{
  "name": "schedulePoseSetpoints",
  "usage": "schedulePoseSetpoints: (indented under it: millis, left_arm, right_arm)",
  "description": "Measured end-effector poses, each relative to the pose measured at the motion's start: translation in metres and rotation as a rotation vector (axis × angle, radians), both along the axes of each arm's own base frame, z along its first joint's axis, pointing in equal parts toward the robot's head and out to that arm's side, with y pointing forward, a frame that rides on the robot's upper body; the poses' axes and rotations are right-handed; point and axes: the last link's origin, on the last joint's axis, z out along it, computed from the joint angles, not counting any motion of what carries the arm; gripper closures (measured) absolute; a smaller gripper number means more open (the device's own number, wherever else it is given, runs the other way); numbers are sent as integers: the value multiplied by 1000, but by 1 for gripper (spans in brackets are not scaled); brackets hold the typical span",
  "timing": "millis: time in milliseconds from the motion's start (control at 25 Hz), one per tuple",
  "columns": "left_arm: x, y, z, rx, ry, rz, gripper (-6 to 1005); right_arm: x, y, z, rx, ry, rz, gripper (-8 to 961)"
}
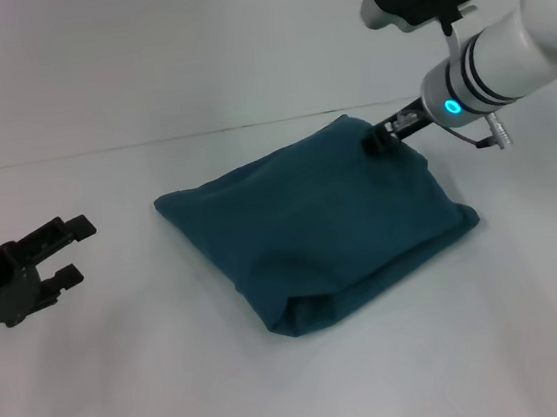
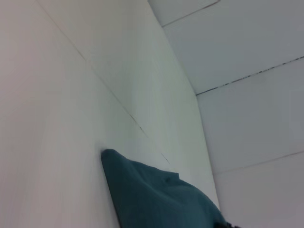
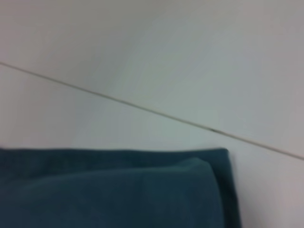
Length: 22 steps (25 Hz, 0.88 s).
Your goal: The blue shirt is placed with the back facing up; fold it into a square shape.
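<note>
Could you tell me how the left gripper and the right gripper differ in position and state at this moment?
The left gripper sits off to the shirt's left, apart from the blue shirt, while the right gripper touches the shirt's far right corner. The left gripper's fingers are plainly open; the right gripper's are gripping the shirt. Both have dark fingers.

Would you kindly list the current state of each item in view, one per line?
Dark teal-blue soft cotton shirt: folded into a rough square, partly raised off the table at its far right, plain side up.
Right tool: gripping the shirt near its far right corner.
Left tool: open, off the shirt at the table's left.
White table: bearing the shirt.
</note>
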Motion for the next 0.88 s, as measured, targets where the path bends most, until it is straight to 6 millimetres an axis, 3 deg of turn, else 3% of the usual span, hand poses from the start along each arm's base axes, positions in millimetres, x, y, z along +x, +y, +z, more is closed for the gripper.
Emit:
schedulePoseSetpoints:
  millis: [240,440,640,880]
  left_arm:
    - [1,1,-2,-3,-3,0,132]
    - [1,0,-2,-6,-6,-2,135]
    - [2,0,-4,-11,-11,-6,137]
    - [2,-3,-4,-19,-17,-10,139]
  right_arm:
    - [21,1,15,34,-63,-83,418]
    - [34,0,36,68,7,-178,425]
    - [25,-4,49,74,89,-164,427]
    - [8,-15,55,-40,259,-146,427]
